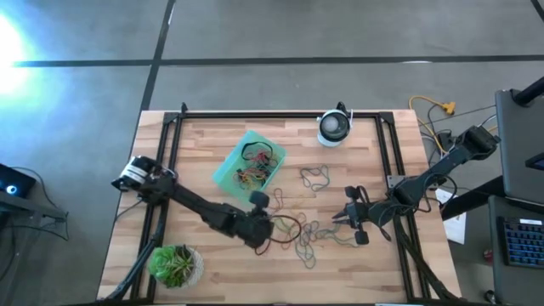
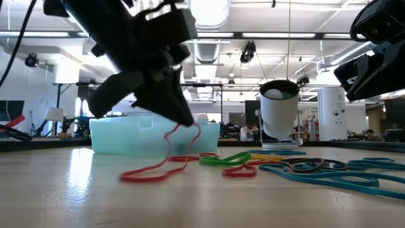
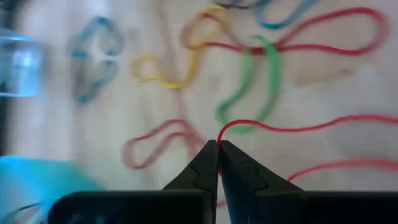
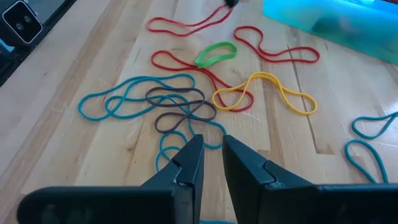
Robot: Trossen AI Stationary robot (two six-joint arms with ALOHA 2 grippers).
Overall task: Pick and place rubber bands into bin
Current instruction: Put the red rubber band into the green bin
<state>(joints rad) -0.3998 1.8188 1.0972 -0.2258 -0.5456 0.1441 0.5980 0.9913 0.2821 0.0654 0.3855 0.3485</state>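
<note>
While the left claw sat pinched tight on a long red rubber band, the strand ran out from its tips and trailed across the bench. From table height the band hung from the claw in a slack curve, its far loop lying on the wood just in front of the bin. Seen from above, that claw stood near the middle of the bench, with the teal bin a little beyond it and already holding a tangle of bands.

Off to the side, the right claw hovered over the loose pile with a narrow gap between its fingers and nothing between them. Below it lay a teal band, a grey-brown one, a yellow one, a small green loop and more red.

These bands looked feather-light and utterly floppy, so the held one would likely dangle, stretch and swing as it was carried, and its tail could drag or snag a neighbour on the way. A pinch on a single strand where it lies clear of the others seemed the safest hold; where bands cross, two might come up together. Over the low wall of the bin, the trailing loop would need to clear too.
</note>
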